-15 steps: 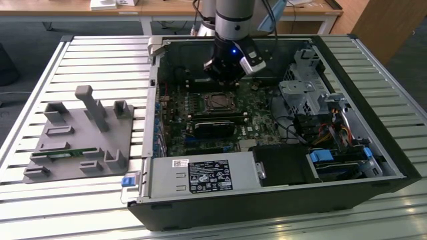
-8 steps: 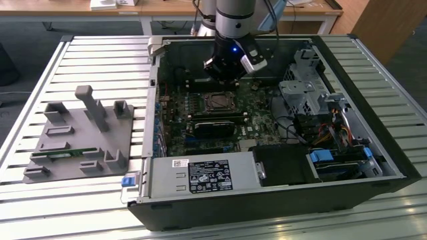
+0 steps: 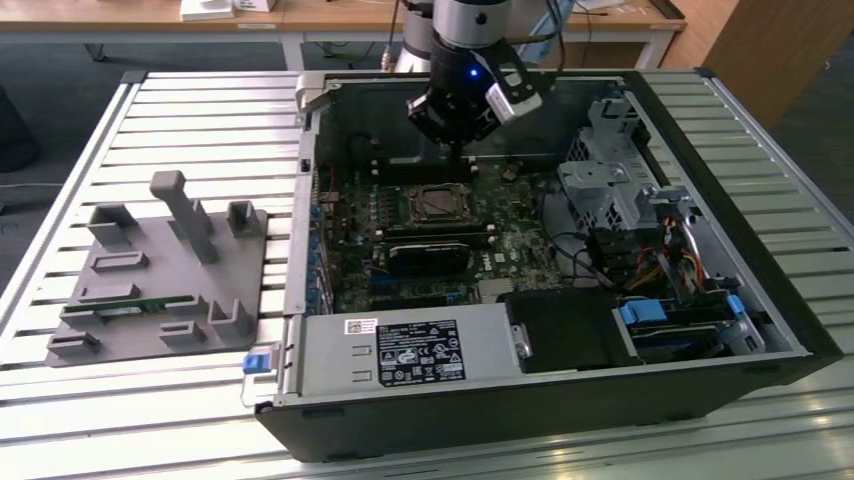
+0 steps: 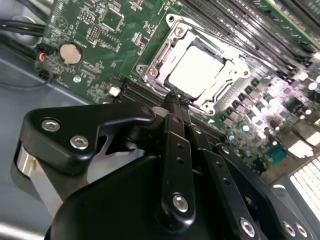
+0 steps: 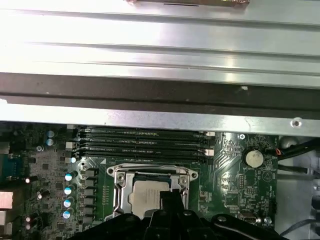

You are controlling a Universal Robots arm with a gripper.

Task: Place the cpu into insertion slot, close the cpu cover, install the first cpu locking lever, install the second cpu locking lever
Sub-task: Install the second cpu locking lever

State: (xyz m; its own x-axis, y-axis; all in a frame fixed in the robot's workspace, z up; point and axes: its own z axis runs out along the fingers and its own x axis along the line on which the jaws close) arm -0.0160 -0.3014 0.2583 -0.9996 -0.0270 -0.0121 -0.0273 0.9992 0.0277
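On the exterior view's left, grey fixture plate (image 3: 158,278) with upright blocks, sitting on the slatted metal table (image 3: 747,120), just beside the open computer case (image 3: 534,400). A green strip part (image 3: 134,309) lies on the plate's front. Inside the case, green motherboard (image 3: 400,270); insertion slot (image 3: 437,205) sits between the memory slots (image 3: 424,168) and the black card (image 3: 430,250). My gripper (image 3: 462,148) hangs over the board just behind the socket, above the memory slots, not touching anything I can see. Fingers (image 4: 176,117) look pressed together, tips narrow, nothing between them (empty as far as the second wrist view shows). In both wrist views the cpu (image 4: 196,67) already sits in the insertion slot, silvery top up, and the cpu cover (image 4: 150,72) frames it, lying flat around the chip. Whether the levers are latched I cannot tell. Coin battery (image 5: 253,158) beside the socket. To the exterior view's right, drive cage (image 3: 607,185) and bundled cables (image 3: 654,265), with a blue-tabbed bay (image 3: 654,312) at front
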